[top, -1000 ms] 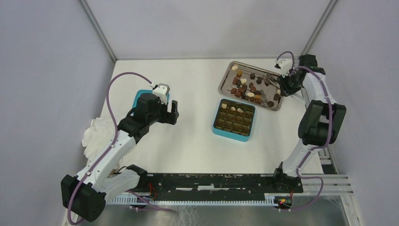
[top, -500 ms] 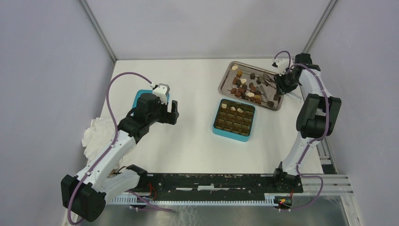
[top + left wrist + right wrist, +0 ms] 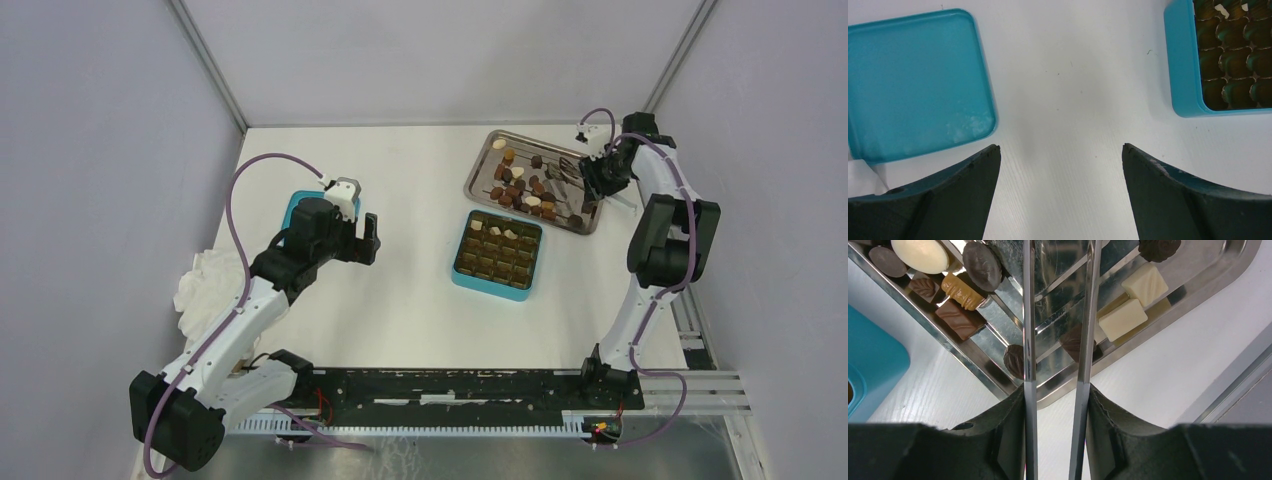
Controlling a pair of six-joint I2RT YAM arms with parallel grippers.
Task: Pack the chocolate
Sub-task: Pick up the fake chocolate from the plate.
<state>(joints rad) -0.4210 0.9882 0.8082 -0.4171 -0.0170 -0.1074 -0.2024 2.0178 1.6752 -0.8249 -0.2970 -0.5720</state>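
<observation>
Left wrist view: we see the teal lid (image 3: 913,85) set aside at far left, leaving the box free for filling. Our left end effector (image 3: 1060,150) hangs wide and empty over the table (image 3: 1073,75), likely kept out of the way. The teal box (image 3: 1180,60) sits open. Further right, most of the chocolate (image 3: 1122,319) lies on the metal tray (image 3: 1058,270). Our right end effector (image 3: 1055,390) clamps the tweezers (image 3: 1029,315) above it, their arms parted, we judge for a pick.
</observation>
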